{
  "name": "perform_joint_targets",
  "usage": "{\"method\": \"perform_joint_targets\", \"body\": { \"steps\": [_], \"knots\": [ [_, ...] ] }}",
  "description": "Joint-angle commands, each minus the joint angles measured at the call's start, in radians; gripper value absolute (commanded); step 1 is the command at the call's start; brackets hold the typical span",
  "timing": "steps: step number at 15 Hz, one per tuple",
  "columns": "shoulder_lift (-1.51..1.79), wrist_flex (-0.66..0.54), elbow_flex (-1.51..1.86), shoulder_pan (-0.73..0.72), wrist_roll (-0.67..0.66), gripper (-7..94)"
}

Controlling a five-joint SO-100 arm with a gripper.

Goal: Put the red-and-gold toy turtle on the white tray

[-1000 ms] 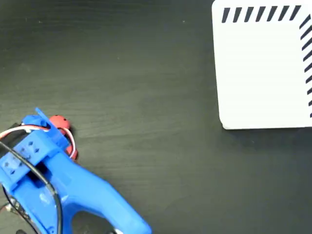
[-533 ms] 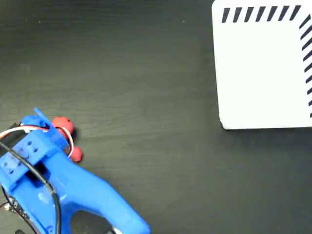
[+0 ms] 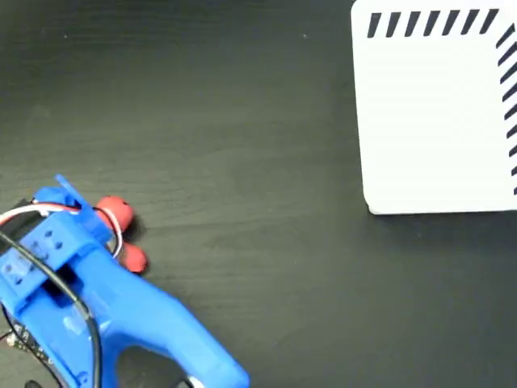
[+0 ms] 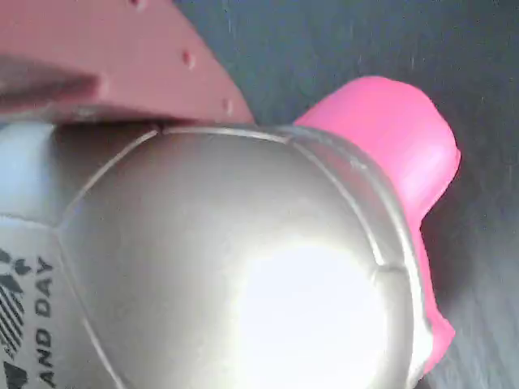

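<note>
Where the blue arm (image 3: 97, 315) ends at the lower left of the fixed view, shows as two red blobs: turtle (image 3: 121, 230), round head upper, stubby leg lower, poking out to the right of the gripper (image 3: 85, 222) on the dark table (image 3: 242, 162). Fills the wrist view close up: turtle (image 4: 243, 267) with domed, shiny shell, segmented by thin lines, glare across the middle, dark print reading "AND DAY" at lower left; a pink-looking limb juts out upper right. Sits against a reddish finger (image 4: 122, 57) along the shell's top edge. Cannot tell how the jaws stand. Lies well apart, upper right: tray (image 3: 436, 121), white, dark diagonal stripes along its top and right edges.
</note>
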Motion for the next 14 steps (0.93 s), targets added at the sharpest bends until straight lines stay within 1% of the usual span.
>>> {"method": "perform_joint_targets", "body": {
  "steps": [1, 3, 5, 8, 11, 14],
  "knots": [
    [0.181, 0.135, -0.124, -0.002, 0.038, 0],
    [0.241, 0.287, -0.259, 0.014, 0.058, 0],
    [0.256, 0.39, -0.42, 0.032, 0.118, 0],
    [0.278, 0.405, -0.561, 0.104, 0.235, 0],
    [0.249, 0.397, -0.644, 0.239, 0.37, 0],
    [0.176, 0.42, -0.755, 0.426, 0.387, 0]
  ]
}}
